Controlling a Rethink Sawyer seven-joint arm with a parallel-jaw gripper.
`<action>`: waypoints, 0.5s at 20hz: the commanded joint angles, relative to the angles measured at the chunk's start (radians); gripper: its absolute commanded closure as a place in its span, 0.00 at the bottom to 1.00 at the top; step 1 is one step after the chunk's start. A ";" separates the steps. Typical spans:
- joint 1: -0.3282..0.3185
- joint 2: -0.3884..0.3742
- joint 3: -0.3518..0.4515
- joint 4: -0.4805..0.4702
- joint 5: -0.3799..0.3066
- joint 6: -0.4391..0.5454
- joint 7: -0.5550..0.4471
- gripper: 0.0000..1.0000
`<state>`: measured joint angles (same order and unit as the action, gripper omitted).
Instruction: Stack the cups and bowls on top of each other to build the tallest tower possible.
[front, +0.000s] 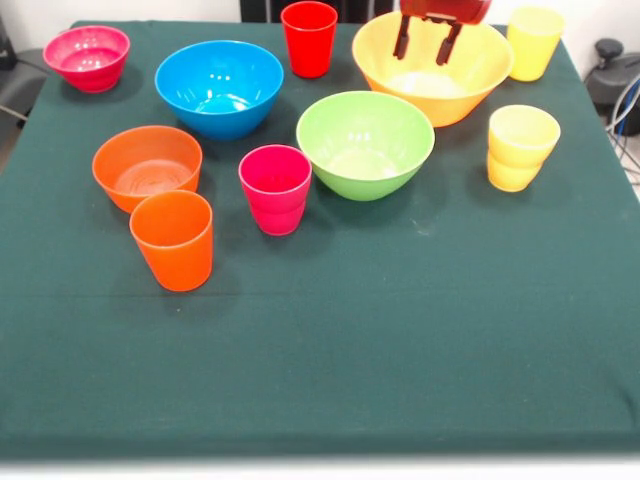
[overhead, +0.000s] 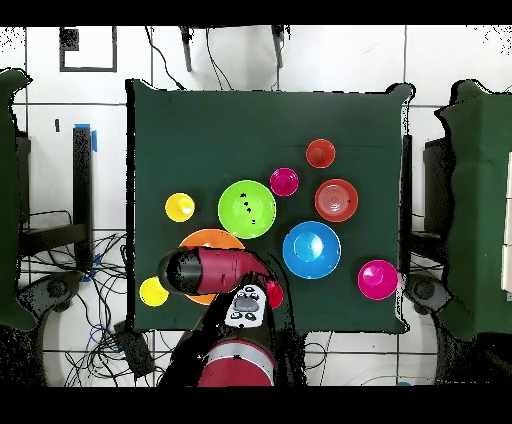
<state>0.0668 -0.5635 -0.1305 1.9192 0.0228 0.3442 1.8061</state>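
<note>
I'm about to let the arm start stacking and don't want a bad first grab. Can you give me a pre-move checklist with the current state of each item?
1. Gripper open: ok, jaws apart and empty above the yellow bowl.
2. Green bowl upright and free as a base: ok, nothing inside it.
3. Blue bowl clear of neighbours: ok.
4. All cups single: ok, the near yellow cup just has a stepped side.
5. Tower started: not ok, every bowl sits on the cloth separately.
6. Gripper's height above the yellow bowl's floor: cannot tell.
</note>
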 joint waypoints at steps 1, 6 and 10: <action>-0.011 0.008 0.074 -0.040 -0.017 -0.068 0.115 0.00; -0.010 0.011 0.074 -0.040 -0.019 -0.075 0.116 0.00; -0.009 0.010 0.073 -0.034 -0.019 -0.089 0.121 0.00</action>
<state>0.0668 -0.5635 -0.1305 1.9192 0.0228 0.3442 1.8061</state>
